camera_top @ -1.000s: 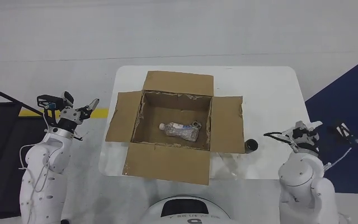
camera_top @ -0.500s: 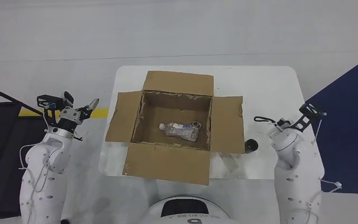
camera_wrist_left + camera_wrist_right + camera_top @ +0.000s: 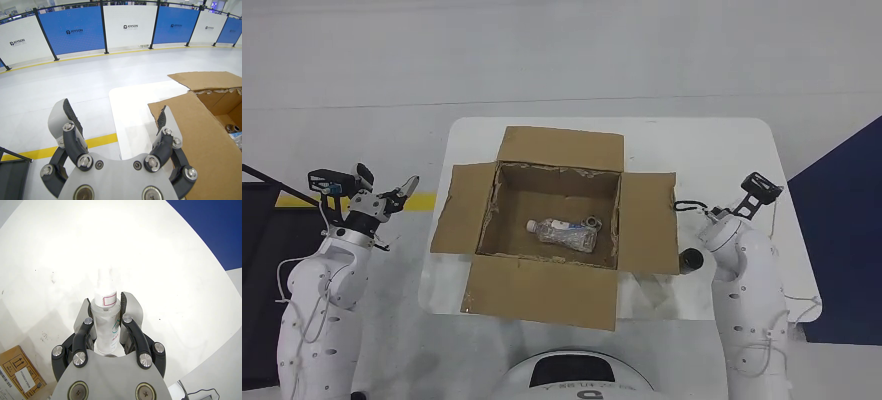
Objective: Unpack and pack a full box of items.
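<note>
The cardboard box [image 3: 562, 148] stands open in the middle of the white table [image 3: 722, 150], its 4 flaps folded outward. On its floor lie a crumpled clear plastic bottle [image 3: 564, 234] on its side and, just beside it, a small metal fitting [image 3: 591, 220]. The left gripper [image 3: 115, 104] hangs off the table's left edge, above the floor with its yellow line [image 3: 100, 139] and near the box's left flap [image 3: 189, 132] - its fingers spread wide, nothing between them. The right gripper [image 3: 105, 297] is above bare table to the right of the box, clamped narrow around a clear spray bottle [image 3: 105, 323] with a white nozzle - the nozzle end points away from the wrist. A dark round object [image 3: 691, 259] sits just beside the right flap. The box's brown cardboard is labelled.
</note>
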Tool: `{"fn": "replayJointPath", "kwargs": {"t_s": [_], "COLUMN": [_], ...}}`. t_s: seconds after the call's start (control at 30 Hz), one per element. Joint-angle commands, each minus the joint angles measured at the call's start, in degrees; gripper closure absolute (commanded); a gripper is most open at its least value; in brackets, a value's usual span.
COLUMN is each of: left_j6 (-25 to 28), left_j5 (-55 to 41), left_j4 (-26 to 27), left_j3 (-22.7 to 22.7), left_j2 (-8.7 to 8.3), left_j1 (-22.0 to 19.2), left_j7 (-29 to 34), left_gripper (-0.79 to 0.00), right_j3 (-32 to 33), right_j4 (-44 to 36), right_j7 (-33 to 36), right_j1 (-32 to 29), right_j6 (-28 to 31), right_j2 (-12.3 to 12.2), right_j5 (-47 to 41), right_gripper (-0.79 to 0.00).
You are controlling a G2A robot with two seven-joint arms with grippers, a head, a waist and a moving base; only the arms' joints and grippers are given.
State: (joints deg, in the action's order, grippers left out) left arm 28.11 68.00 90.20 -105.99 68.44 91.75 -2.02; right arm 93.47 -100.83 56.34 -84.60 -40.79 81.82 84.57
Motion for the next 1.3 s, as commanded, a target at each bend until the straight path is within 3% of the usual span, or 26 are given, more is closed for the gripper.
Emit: {"fn": "replayJointPath", "kwargs": {"t_s": [0.0,0.3,0.43,0.53,0.63,0.67,0.8,0.9,1.1,1.13,1.27], "left_j6": [0.0,0.0,0.0,0.0,0.0,0.0,0.0,0.0,0.0,0.0,0.0], "left_j5": [0.0,0.0,0.0,0.0,0.0,0.0,0.0,0.0,0.0,0.0,0.0], "left_j4": [0.0,0.0,0.0,0.0,0.0,0.0,0.0,0.0,0.0,0.0,0.0], "left_j3": [0.0,0.0,0.0,0.0,0.0,0.0,0.0,0.0,0.0,0.0,0.0], "left_j2": [0.00,0.00,0.00,0.00,0.00,0.00,0.00,0.00,0.00,0.00,0.00], "left_j1": [0.0,0.0,0.0,0.0,0.0,0.0,0.0,0.0,0.0,0.0,0.0], "left_j7": [0.0,0.0,0.0,0.0,0.0,0.0,0.0,0.0,0.0,0.0,0.0], "left_gripper": [-0.785,-0.785,-0.785,-0.785,-0.785,-0.785,-0.785,-0.785,-0.785,-0.785,-0.785], "right_j3": [-0.5,-0.8,-0.8,-0.1,1.3,1.9,4.4,4.6,6.4,6.7,6.3], "right_j4": [0.6,0.6,-1.0,-3.9,-9.0,-11.3,-15.7,-14.6,-11.6,-11.0,-8.3], "right_j7": [-0.2,-0.8,-1.5,-2.7,-4.3,-5.2,-8.0,-8.7,-3.1,-2.1,1.0], "right_j1": [0.2,-0.4,-1.2,-2.5,-4.7,-5.6,-9.1,-10.2,-11.0,-10.6,-9.1], "right_j6": [-0.2,-1.1,-1.3,-1.7,-2.0,-2.2,-3.4,-5.0,-4.5,-4.3,-3.0], "right_j2": [0.1,0.5,0.7,0.8,1.1,1.2,1.5,1.5,1.2,1.1,1.0], "right_j5": [0.1,0.8,0.1,-1.6,-5.3,-7.2,-12.3,-9.5,-6.5,-6.2,-5.2], "right_gripper": [-0.206,-0.385,-0.597,-0.693,-0.730,-0.785,-0.785,-0.785,-0.785,-0.773,-0.588]}}
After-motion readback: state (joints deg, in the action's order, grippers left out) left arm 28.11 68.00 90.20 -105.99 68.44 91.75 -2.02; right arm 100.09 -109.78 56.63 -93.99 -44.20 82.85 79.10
